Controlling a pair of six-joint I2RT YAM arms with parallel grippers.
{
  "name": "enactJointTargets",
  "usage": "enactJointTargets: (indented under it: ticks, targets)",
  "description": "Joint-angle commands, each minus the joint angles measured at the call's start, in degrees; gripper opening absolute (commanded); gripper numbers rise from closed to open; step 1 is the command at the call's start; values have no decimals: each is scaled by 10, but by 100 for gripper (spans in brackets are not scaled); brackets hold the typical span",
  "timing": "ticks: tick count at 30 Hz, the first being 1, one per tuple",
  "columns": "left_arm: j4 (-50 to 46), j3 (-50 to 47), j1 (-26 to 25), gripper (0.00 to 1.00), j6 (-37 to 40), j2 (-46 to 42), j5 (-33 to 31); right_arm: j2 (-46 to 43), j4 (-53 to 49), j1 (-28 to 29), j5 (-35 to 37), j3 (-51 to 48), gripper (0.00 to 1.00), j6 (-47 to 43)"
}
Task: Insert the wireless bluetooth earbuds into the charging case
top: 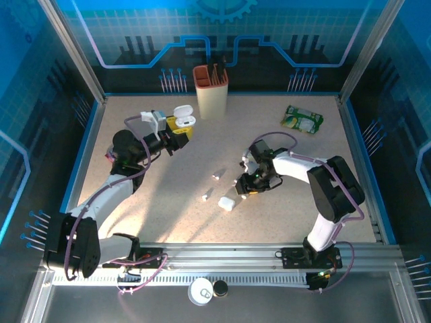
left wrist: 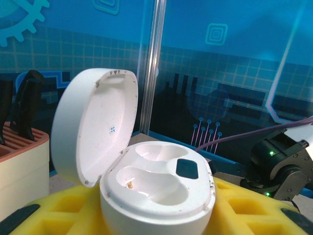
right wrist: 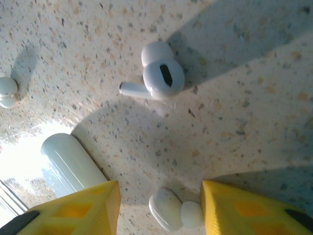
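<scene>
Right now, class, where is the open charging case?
Top view: the open charging case is near the far edge, gripped by the left pincer, left of the tan knife block.

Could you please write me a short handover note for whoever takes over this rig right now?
Left gripper: shut on the open white rounded plastic charging case, raised; both wells look empty.
Right gripper: open, low over the table, a small white stemmed plastic earbud lying between its fingers, ungripped.
Two more earbuds lie loose nearby.
Done: none seated. To do: grasp and insert earbuds.
</scene>
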Motion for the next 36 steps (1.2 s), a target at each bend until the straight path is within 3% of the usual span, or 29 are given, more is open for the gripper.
enactJointTargets:
  ticks: [1,7,10,14,20,23,36]
  targets:
    - [20,-5,4,44,-8,3,13,-18,-31,10,-13,-13,46,16]
    - [17,-7,4,44,-4,3,12,-25,-56,13,7,1,46,11]
    - [17,-9,4,45,-2,2,8,-31,-71,20,40,15,52,10]
    - [4,-12,11,45,0,-1,-8,-53,-93,47,130,33,60,22]
    - [-7,-15,32,44,10,-7,-25,-70,-159,121,296,63,61,77]
    - [-16,-13,44,45,17,-8,-15,-50,-205,151,346,90,63,109]
    - [-48,6,77,44,33,-17,13,116,-331,256,441,236,48,188]
